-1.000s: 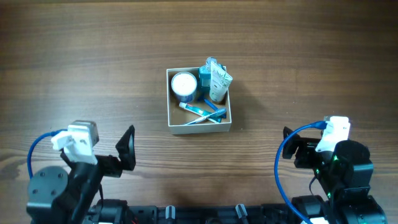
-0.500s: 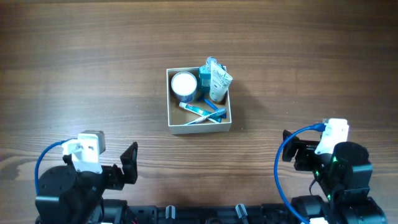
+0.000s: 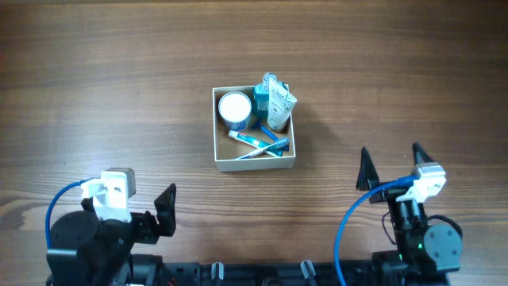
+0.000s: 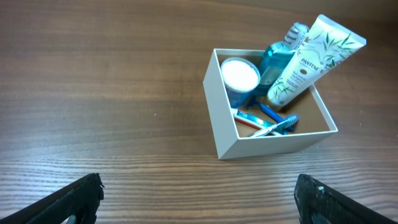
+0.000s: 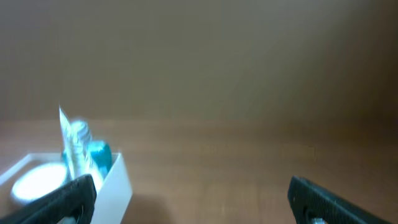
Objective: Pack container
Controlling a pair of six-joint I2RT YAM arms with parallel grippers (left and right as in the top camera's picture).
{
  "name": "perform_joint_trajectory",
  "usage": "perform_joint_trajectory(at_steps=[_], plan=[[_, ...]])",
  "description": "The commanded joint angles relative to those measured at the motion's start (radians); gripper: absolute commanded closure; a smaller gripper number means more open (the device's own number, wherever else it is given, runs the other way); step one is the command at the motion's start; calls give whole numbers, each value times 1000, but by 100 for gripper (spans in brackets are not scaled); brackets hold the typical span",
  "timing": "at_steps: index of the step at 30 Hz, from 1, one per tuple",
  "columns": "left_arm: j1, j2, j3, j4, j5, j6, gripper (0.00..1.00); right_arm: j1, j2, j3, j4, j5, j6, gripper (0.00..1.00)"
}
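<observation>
The container (image 3: 215, 131) is a square white cardboard box with a tan inside, at mid-table. It holds a white-lidded blue jar (image 3: 235, 106), a teal bottle (image 3: 262, 98), a white tube (image 3: 279, 103), a toothbrush (image 3: 252, 141) and a blue razor (image 3: 274, 140). The left wrist view shows the container (image 4: 267, 144) with jar (image 4: 240, 74) and tube (image 4: 311, 56) from the near side. My left gripper (image 3: 163, 213) (image 4: 199, 200) is open and empty, high at the near left. My right gripper (image 3: 390, 168) (image 5: 193, 200) is open and empty at the near right; the container (image 5: 118, 182) shows blurred at its lower left.
Bare wood-grain table (image 3: 95, 95) surrounds the container on all sides. Both arm bases and their blue cables (image 3: 349, 222) sit along the near edge.
The left arm drew back toward the near edge and settled. In the last half second the right arm tipped so its open fingers point away across the table. The container's contents have not moved.
</observation>
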Motion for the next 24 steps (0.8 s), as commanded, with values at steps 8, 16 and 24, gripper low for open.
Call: perform_joint_trajectory(at_steps=[8, 16, 24], plan=[[-5, -4, -3, 3, 15, 13, 0, -3, -18, -226, 146, -60, -92, 0], [-5, -4, -3, 3, 15, 13, 0, -3, -13, -226, 146, -60, -91, 0], [-5, -4, -3, 3, 15, 13, 0, -3, -13, -226, 146, -60, -91, 0]])
